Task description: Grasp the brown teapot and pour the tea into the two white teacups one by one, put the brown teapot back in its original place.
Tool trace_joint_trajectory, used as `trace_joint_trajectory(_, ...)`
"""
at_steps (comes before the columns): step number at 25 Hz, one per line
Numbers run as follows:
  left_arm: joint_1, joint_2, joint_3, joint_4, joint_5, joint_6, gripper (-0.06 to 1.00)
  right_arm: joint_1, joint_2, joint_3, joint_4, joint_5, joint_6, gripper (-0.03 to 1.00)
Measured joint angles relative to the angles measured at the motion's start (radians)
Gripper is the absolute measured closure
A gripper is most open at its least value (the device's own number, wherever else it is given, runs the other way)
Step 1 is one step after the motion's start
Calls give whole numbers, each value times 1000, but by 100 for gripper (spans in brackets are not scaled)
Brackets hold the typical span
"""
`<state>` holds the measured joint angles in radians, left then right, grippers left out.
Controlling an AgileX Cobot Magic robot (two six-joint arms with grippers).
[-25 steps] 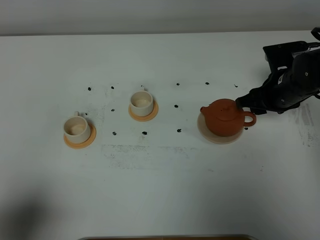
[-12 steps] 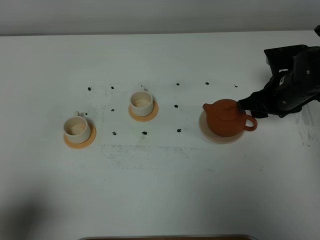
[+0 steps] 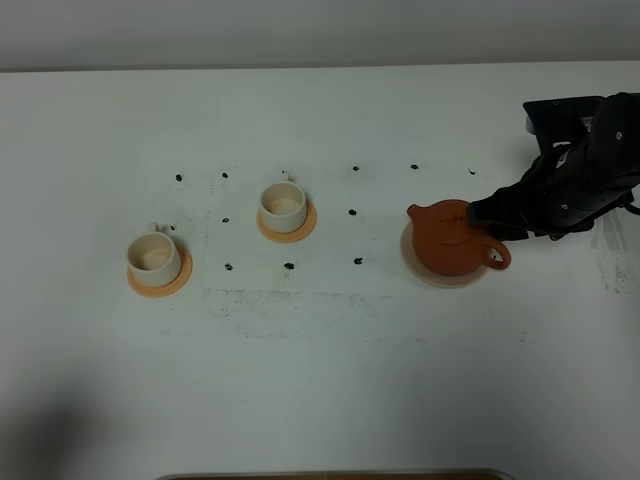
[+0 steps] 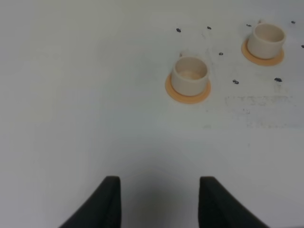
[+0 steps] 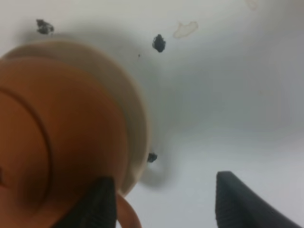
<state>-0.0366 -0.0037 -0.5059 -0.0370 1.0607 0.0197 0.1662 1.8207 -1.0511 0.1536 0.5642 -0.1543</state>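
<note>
The brown teapot point(image 3: 452, 238) stands on its pale saucer point(image 3: 418, 272) in the right half of the worktop, about halfway between the far edge and the near edge. Its long axis goes from the spout point(image 3: 412, 213), which looks toward the left edge, to the loop handle point(image 3: 497, 254), which looks toward the right edge and a little toward the near one.

My right jaws are open and sit at this handle side. In the right wrist view the handle lies just beside one fingertip point(image 5: 102, 202), while the other fingertip is apart, over bare worktop. I judge that the loop is not yet centred between them.

My left jaws are open too, over bare worktop, facing the left teacup point(image 3: 154, 256) and the middle teacup point(image 3: 284, 207); the pot does not show in the left wrist view. So my right arm point(image 3: 585, 175) is the nearer one.
</note>
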Motion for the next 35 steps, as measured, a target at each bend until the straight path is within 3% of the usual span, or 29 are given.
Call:
trace_joint_trajectory(18, 0, 0, 0, 0, 0, -1, 54, -34, 3, 0, -54, -32, -8, 48)
trace_joint_trajectory(26, 0, 0, 0, 0, 0, -1, 54, -48, -30, 16, -171, -30, 54, 48)
trace_joint_trajectory(30, 0, 0, 0, 0, 0, -1, 54, -48, -151, 124, -173, -107, 90, 48)
trace_joint_trajectory(35, 0, 0, 0, 0, 0, -1, 54, -48, -246, 260, -209, -276, 124, 48)
